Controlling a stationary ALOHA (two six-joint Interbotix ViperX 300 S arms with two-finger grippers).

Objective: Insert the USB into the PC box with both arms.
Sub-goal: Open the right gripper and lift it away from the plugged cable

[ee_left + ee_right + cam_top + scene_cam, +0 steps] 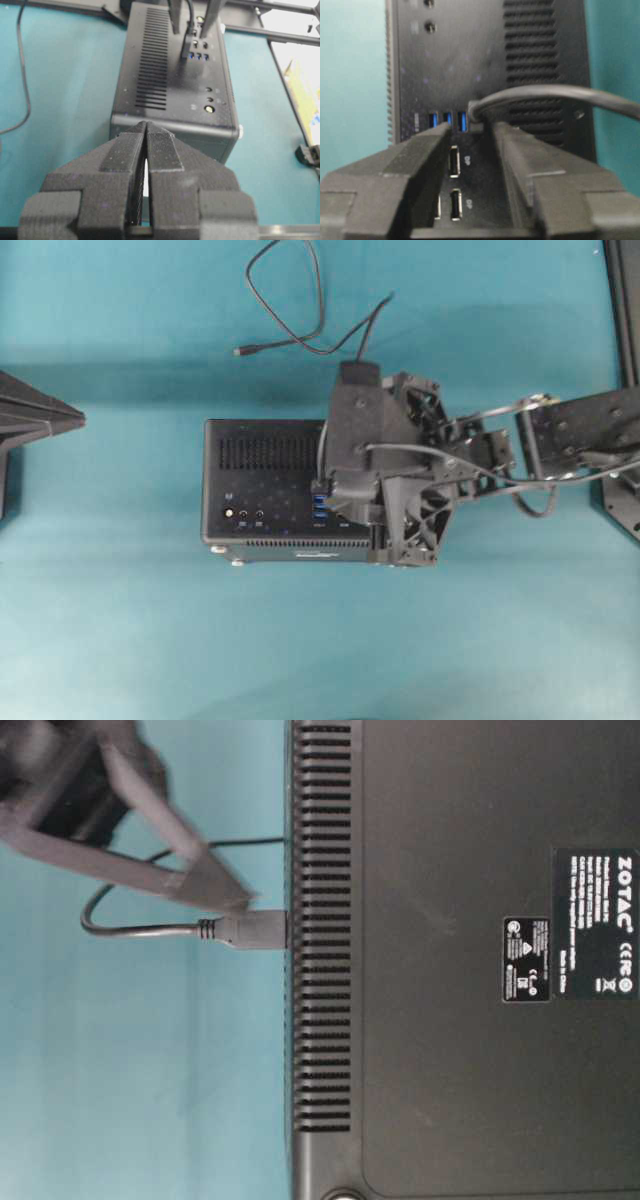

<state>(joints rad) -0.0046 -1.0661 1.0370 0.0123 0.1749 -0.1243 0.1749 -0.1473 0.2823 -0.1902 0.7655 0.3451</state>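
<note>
small dark grey rectangular usb plug on a thin black cable, seated in one of the blue ports on the upturned port face of the black rectangular vented pc box, which sits on the teal table. seen from table level, plug butted flush against the box edge, cable looping away behind it; no gap visible there, so insertion judged done or all but done. how deep the plug sits cannot be told.

right end effector poised over the port row, fingers spread either side of the plug and cable, a gap showing on each side in the right wrist view; released, nothing gripped. in the table-level view one finger tip just above the plug, apparently apart from it.

left end effector clenched, fingers pressed together on nothing, parked near the end of the box and not touching it; far off to the left edge in the overhead view.

remaining, as a judgement: lifting the right arm clear without snagging the cable, perhaps a final press if the plug proves shallow.
</note>
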